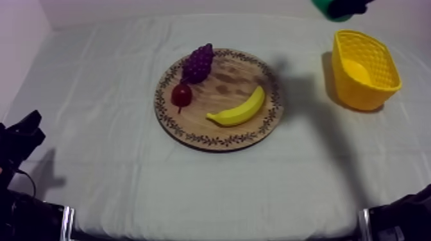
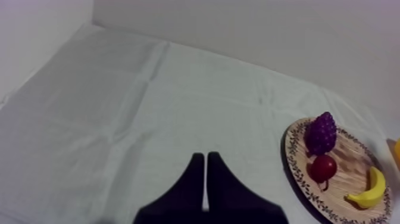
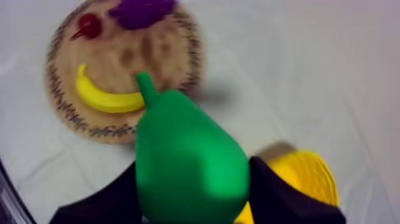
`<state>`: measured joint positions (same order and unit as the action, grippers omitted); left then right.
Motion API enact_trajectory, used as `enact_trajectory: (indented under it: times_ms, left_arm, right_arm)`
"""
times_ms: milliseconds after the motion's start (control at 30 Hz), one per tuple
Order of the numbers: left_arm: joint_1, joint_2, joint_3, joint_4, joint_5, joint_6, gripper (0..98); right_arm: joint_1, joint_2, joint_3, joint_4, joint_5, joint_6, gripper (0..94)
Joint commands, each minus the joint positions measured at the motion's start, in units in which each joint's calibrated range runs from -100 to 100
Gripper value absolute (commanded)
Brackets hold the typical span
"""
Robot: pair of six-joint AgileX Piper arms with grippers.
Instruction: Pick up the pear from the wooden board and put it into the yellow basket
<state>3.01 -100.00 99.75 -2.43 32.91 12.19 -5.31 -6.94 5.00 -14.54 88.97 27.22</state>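
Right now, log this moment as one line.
right gripper: shut on pear, near basket | left gripper: shut, empty | board: grapes, banana, small red fruit

Cloth (image 1: 128, 160): grey-white fabric, matt, with soft creases and fold lines.
Wooden board (image 1: 234, 80): light wood, grain and darker blotches visible, matt. The rim carries a dark printed leaf pattern.
Yellow basket (image 1: 364, 96): looks like moulded plastic, closed walls with a woven pattern, dull sheen.
Banana (image 1: 238, 110): smooth yellow skin, slight gloss.
Bunch of grapes (image 1: 198, 62): purple, knobbly surface, faint sheen.
Small red fruit (image 1: 181, 94): smooth, some gloss.
Pear (image 3: 184, 137): green, smooth, satin finish, plastic-looking.
Left gripper (image 2: 205, 157) and right gripper (image 3: 194, 164): 2 black fingers each, matt and smooth.
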Motion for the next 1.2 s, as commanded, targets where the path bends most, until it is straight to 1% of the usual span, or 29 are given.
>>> enact_trajectory:
  times_ms: [0,133,333,467,667,733,767,800,900,967,1033,1167]
  left_arm:
    - [-0.01,0.00,0.03,0.01,-0.01,0.00,0.1]
    - [-0.01,0.00,0.03,0.01,-0.01,0.00,0.1]
    - [-0.01,0.00,0.03,0.01,-0.01,0.00,0.1]
    - [-0.01,0.00,0.03,0.01,-0.01,-0.03,0.1]
    - [-0.01,0.00,0.03,0.01,-0.01,-0.04,0.1]
    - [-0.01,0.00,0.03,0.01,-0.01,-0.05,0.1]
    - [-0.01,0.00,0.03,0.01,-0.01,-0.05,0.1]
    - [-0.01,0.00,0.03,0.01,-0.01,-0.05,0.1]
    - [-0.01,0.00,0.03,0.01,-0.01,-0.05,0.1]
    - [-0.01,0.00,0.03,0.01,-0.01,-0.05,0.1]
    - [-0.01,0.00,0.03,0.01,-0.01,-0.05,0.1]
    - [-0.01,0.00,0.03,0.01,-0.01,-0.05,0.1]
  right_arm:
    - [4.71,-2.60,1.80,-0.15,-1.38,-0.50,29.9]
    - [7.90,-3.66,5.98,0.10,-4.69,-1.45,30.2]
    - [10.94,-2.62,14.23,0.92,-14.18,-3.08,31.2]
    - [12.76,0.54,17.03,0.82,-18.62,-3.85,31.2]
    - [13.97,4.97,20.27,1.33,-24.61,-4.37,29.3]
    - [13.97,5.94,20.92,1.72,-26.01,-4.79,29.9]
    - [14.01,6.32,21.07,1.87,-26.37,-5.06,31.5]
    - [14.13,6.58,21.07,1.97,-26.49,-5.40,35.0]
    - [14.77,6.76,20.68,2.02,-25.82,-6.29,49.4]
    - [15.27,6.42,20.27,2.04,-25.03,-6.90,55.5]
    - [15.89,5.50,19.85,2.02,-24.10,-7.38,58.6]
    - [17.28,2.40,19.17,1.66,-22.01,-7.71,61.6]
